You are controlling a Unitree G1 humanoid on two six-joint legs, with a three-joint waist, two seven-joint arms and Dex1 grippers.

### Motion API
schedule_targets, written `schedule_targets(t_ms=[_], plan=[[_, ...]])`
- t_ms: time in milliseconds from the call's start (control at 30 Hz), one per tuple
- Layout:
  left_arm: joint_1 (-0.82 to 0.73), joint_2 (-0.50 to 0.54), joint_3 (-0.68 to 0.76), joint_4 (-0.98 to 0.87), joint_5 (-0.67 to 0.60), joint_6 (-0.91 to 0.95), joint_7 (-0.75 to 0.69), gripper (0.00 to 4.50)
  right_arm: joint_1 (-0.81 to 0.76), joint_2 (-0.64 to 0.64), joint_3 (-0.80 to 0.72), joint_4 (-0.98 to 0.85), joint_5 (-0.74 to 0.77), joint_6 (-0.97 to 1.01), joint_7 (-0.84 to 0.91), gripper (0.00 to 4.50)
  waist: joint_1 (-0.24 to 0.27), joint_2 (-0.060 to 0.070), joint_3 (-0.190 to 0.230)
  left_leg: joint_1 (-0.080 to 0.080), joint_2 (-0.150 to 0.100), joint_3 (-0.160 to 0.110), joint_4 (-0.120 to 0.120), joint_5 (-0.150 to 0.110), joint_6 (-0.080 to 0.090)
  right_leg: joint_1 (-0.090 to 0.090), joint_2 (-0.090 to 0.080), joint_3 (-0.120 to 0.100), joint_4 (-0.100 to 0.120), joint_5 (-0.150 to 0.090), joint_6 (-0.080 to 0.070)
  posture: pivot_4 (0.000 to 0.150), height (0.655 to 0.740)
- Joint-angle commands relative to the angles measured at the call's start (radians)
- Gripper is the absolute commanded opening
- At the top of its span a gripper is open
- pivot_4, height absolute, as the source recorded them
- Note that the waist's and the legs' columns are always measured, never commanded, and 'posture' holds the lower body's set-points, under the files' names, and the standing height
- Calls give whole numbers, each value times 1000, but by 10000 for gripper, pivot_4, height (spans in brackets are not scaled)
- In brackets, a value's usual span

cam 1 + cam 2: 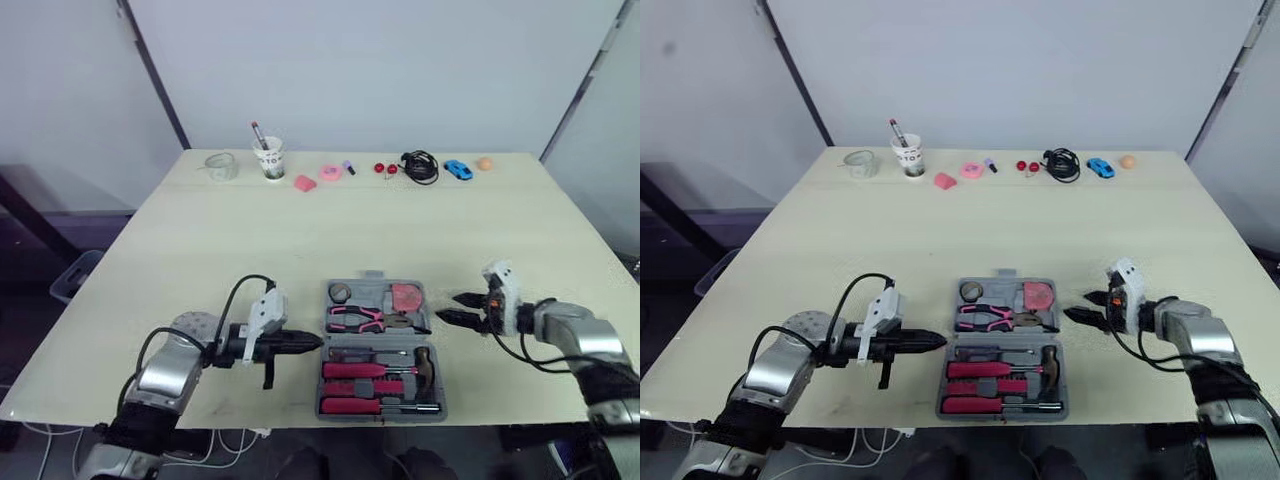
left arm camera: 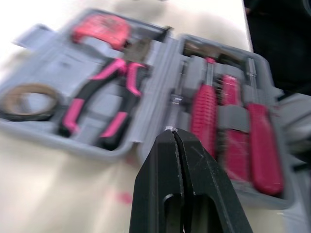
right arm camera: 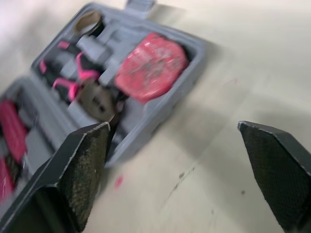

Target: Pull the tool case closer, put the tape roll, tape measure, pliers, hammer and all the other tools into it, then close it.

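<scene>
I see the pale table point(image 1: 250, 240) carrying the open grey tool case point(image 1: 372, 284) near its front edge, and along its far edge a row: a clear tub point(image 1: 220, 166), a paper cup point(image 1: 270, 160), pink bits point(image 1: 318, 177), red balls point(image 1: 385, 168), a black cable point(image 1: 420, 166), a blue toy car point(image 1: 458, 169) and an orange ball point(image 1: 485, 163).

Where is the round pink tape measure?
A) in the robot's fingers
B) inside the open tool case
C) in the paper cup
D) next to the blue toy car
B: the tape measure sits in the far half of the open tool case, right beside the pliers.
</scene>
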Motion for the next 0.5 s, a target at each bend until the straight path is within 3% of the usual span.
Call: schedule_targets(t_ms=[33,500], plan=[[10,0,-67,-60,4,19,-16,0,-98,20,22,97,-21,5,10,44833,-1,0,0,0,0,0,0,0,0,0,0,0,0,0,0,1500,7400],[-13,-39,-227,49,124,-35,25,0,-331,147,26,529,-65,47,72,44833,0,0,0,0,0,-1,-1,0,0,0,0,-2,0,0,0,1500,7400]])
